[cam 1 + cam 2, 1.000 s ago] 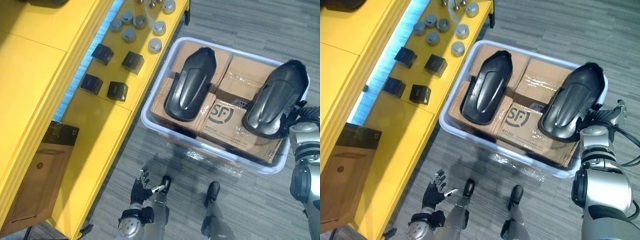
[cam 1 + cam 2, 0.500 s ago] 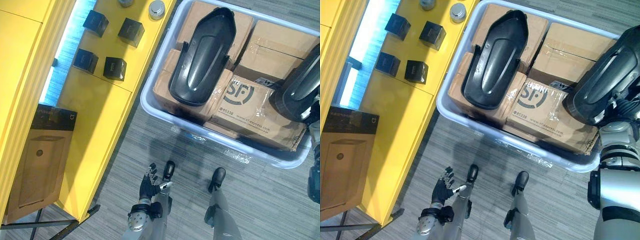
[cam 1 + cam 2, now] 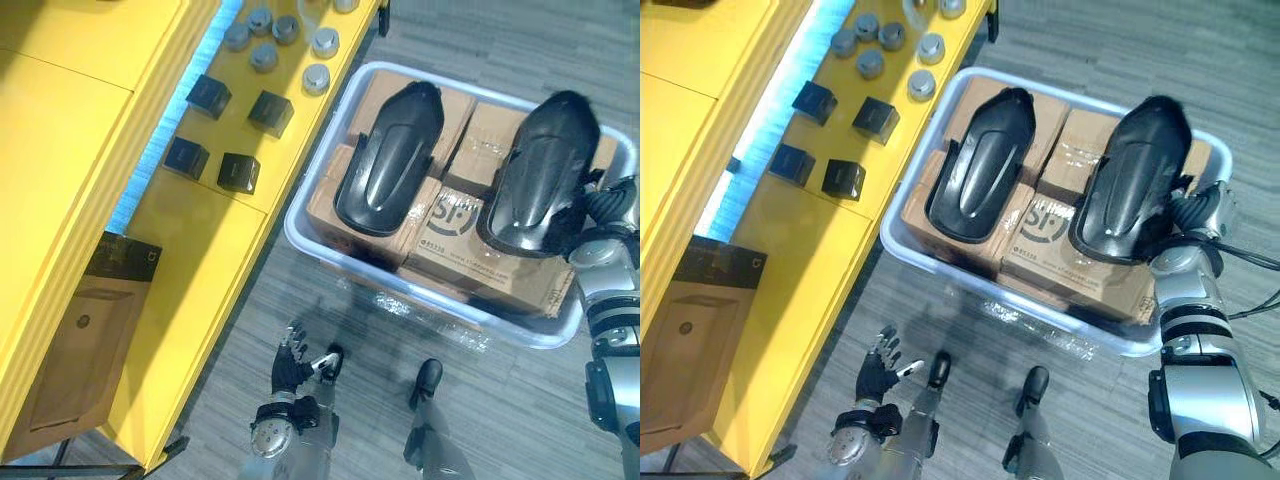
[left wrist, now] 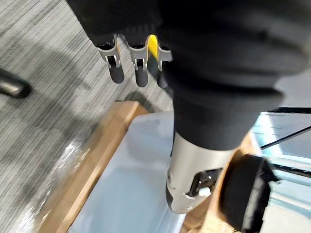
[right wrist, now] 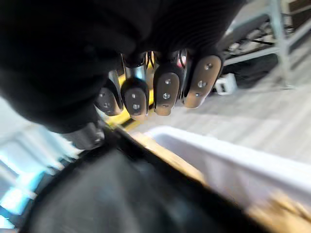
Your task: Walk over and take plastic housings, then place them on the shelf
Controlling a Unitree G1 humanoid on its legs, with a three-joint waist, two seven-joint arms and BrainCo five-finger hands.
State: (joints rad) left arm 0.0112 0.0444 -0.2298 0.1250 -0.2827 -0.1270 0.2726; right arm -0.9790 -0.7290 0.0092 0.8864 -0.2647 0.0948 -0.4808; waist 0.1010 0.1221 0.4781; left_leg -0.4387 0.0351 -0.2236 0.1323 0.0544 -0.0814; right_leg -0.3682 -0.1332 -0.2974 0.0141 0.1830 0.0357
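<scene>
two black plastic housings, the left housing (image 3: 388,160) and the right housing (image 3: 535,170), lie side by side on cardboard boxes (image 3: 470,262) in a pale tub (image 3: 292,228) beside the yellow shelf (image 3: 190,250). the right hand (image 3: 603,205) sits against the right housing's lower edge; whether it grips it i cannot tell. the left hand (image 3: 292,365) hangs low over the floor (image 3: 280,300), fingers loose and spread, holding nothing

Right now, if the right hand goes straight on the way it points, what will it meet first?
Probably the black housing on the right: the right hand points at its side from very close. Whether they touch already, I cannot tell.
</scene>
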